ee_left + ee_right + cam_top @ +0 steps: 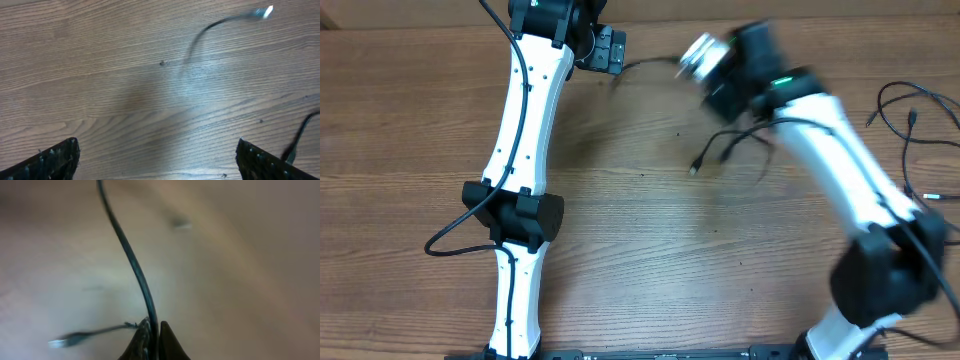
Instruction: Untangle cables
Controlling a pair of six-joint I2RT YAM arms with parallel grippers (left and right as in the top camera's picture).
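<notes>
Right wrist, thin black cable point(131, 260), curved, pinched in right gripper point(154, 329)

Seen from overhead, one thin black cord point(725, 140) curls in a loose loop just right of the frame's centre, with its silver-tipped plug point(695, 168) pointing toward the lower left. More loose black cords point(910, 105) lie in open loops on the wood at the far right edge, with small plugs at their ends. In the right wrist view, a curved black cord point(132, 265) runs from the top of the frame down to the bottom centre, where it is pinched between the closed fingers of the right gripper point(154, 332). A blurred silver-tipped end point(65, 341) shows at the lower left.
</notes>
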